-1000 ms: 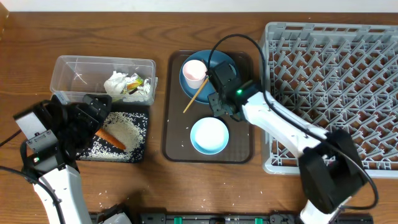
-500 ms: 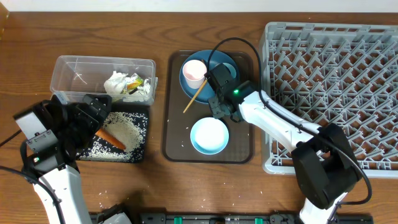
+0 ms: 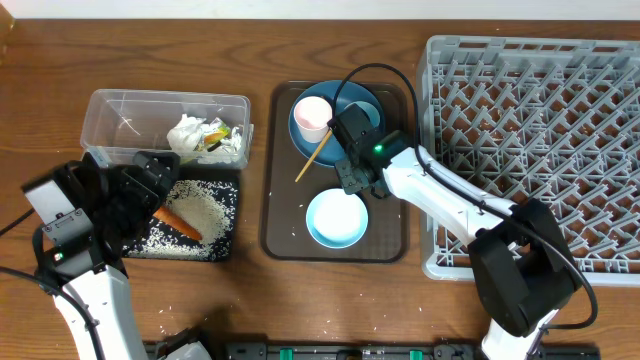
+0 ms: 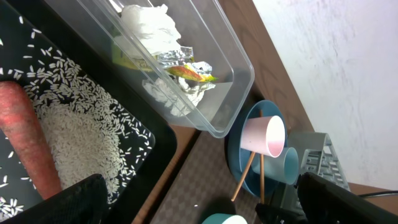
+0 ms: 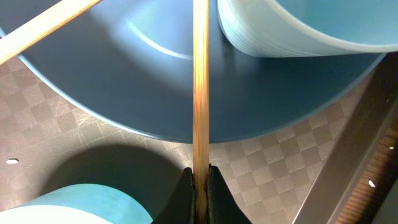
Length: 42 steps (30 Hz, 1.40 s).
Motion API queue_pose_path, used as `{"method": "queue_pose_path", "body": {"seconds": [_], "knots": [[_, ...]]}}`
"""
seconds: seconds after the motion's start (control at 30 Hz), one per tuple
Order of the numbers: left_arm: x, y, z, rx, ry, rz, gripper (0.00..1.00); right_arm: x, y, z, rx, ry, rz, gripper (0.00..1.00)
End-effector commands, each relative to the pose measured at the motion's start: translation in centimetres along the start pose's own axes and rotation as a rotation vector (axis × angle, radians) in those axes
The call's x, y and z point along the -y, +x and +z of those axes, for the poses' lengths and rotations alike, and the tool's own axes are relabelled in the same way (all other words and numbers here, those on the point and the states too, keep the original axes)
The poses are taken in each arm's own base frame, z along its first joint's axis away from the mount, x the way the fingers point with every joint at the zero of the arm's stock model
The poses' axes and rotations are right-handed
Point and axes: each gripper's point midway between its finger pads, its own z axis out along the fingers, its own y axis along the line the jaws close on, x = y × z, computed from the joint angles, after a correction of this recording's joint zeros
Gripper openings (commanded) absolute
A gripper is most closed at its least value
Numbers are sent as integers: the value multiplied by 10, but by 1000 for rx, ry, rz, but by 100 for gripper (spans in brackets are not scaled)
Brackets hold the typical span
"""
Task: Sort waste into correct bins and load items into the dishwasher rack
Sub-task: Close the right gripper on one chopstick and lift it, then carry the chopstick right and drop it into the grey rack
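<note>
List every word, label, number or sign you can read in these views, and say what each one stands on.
No text can be read.
The small yellow-green wrapper in the clear box shows coloured patches that may be print, but they are too crumpled and blurred to make out.
Nothing else in view shows any lettering, number or sign.

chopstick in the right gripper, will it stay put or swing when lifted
Probably stiff and light: the chopstick looks like thin straight wood. Pinched near one end by the right gripper, it may pivot. It could scrape the blue plate.
</note>
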Motion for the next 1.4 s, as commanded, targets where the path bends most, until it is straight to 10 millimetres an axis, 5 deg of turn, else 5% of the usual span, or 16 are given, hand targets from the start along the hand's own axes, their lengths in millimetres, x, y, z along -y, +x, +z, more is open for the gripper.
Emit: {"method": "queue_pose_path", "body": {"seconds": [0.0, 0.37, 0.73, 1.0, 1.37], "knots": [[7, -6, -5, 18, 17, 11, 100, -5, -21, -26, 78, -19, 4, 1], [7, -6, -5, 17, 17, 11, 100, 2, -53, -121, 304, -56, 35, 1], [7, -6, -5, 18, 17, 11, 100, 79, -16, -178, 285, 111, 208, 1], [7, -6, -5, 18, 17, 11, 100, 139, 20, -176, 151, 179, 350, 1], [7, -6, -5, 17, 17, 11, 100, 147, 29, -144, 33, 110, 326, 1]]}}
